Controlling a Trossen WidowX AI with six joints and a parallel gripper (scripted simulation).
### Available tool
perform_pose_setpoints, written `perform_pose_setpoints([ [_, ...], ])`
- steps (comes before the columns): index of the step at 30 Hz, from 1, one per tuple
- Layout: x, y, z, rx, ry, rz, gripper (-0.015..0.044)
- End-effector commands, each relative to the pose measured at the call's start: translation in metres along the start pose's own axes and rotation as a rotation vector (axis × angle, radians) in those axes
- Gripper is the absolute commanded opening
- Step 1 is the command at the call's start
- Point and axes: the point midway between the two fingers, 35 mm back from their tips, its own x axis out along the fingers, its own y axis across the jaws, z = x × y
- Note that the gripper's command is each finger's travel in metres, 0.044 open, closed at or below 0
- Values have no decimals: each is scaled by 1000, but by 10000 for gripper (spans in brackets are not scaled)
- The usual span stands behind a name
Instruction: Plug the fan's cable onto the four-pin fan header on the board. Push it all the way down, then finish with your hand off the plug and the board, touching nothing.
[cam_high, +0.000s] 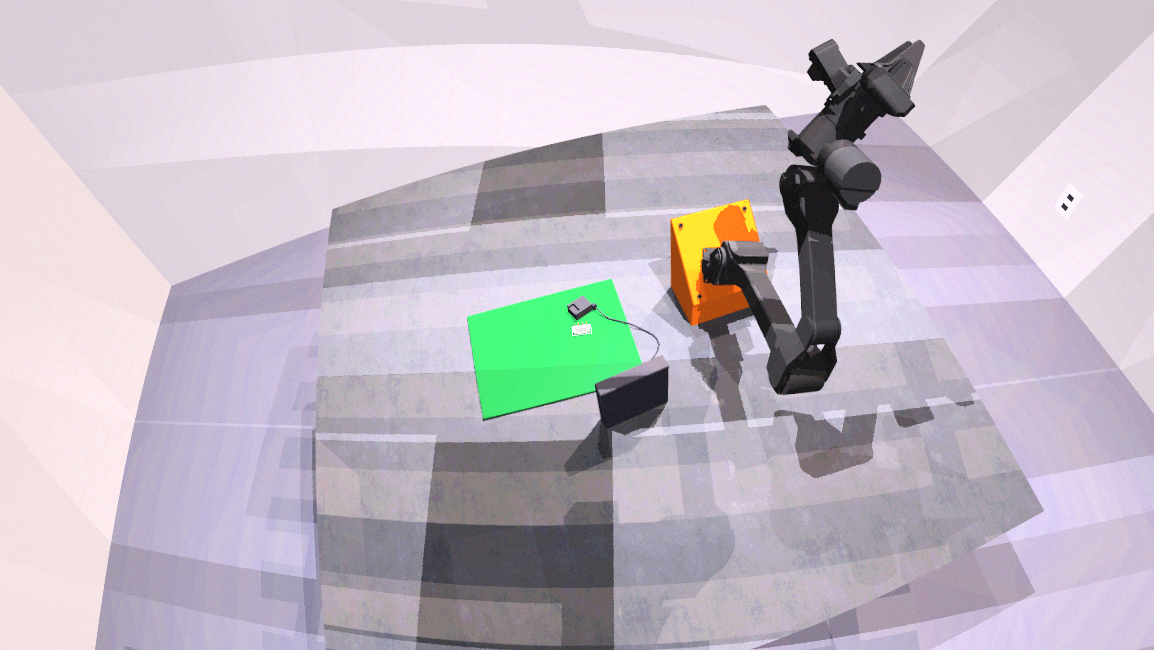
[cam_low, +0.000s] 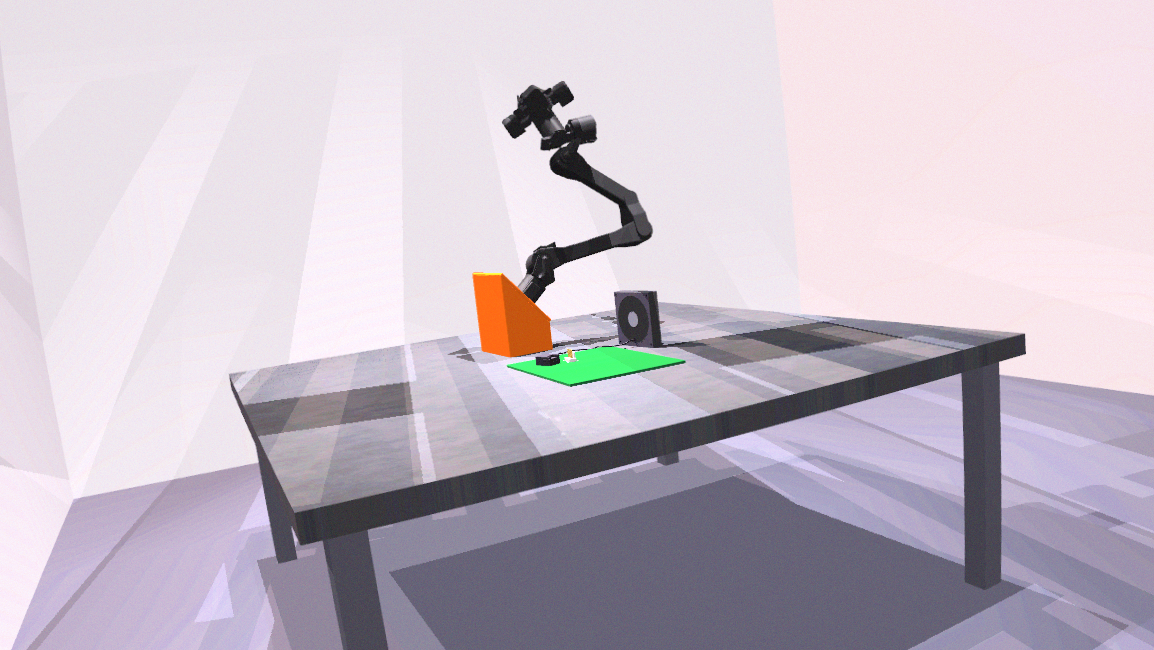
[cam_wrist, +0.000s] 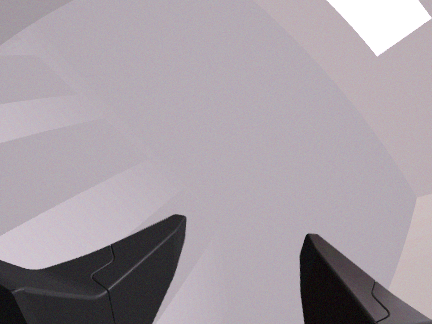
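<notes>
the black plug (cam_high: 580, 307) (cam_low: 547, 360) lies on the green board (cam_high: 549, 355) (cam_low: 597, 367), just above the white header (cam_high: 588, 329) (cam_low: 570, 357) at the top view's centre. only the exterior view shows the fan's (cam_high: 633, 394) (cam_low: 636, 318) round face. the gripper (cam_high: 918, 46) (cam_wrist: 244, 237), upper right from above, stands about half open; the wrist view shows nothing between its fingers.

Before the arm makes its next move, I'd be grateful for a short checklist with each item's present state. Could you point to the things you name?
1. Black pincer (cam_high: 916, 50) (cam_wrist: 244, 237) free of any object: ok.
2. Pincer off the flat green board (cam_high: 532, 363) (cam_low: 597, 369): ok, raised well above.
3. Small black cable plug (cam_high: 579, 307) (cam_low: 547, 360) seated on the small white pin header (cam_high: 588, 330) (cam_low: 570, 359): not ok, lying beside it.
4. Square dark-grey fan (cam_high: 633, 395) (cam_low: 637, 318) upright: ok.
5. Header pins straight: cannot tell, too small.
</notes>
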Motion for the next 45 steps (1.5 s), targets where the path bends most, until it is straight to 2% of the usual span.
perform_pose_setpoints([
  [1,-4,11,31,74,-110,41,210],
  [12,-42,60,144,406,-467,306,210],
  [20,-128,107,244,782,-703,801,210],
  [27,-227,145,297,979,-727,1342,210],
  [32,-305,169,312,1021,-593,1754,210],
  [37,-382,190,308,963,-323,2122,210],
  [40,-426,202,298,884,-95,2303,210],
  [45,-494,216,268,707,480,2495,210],
])
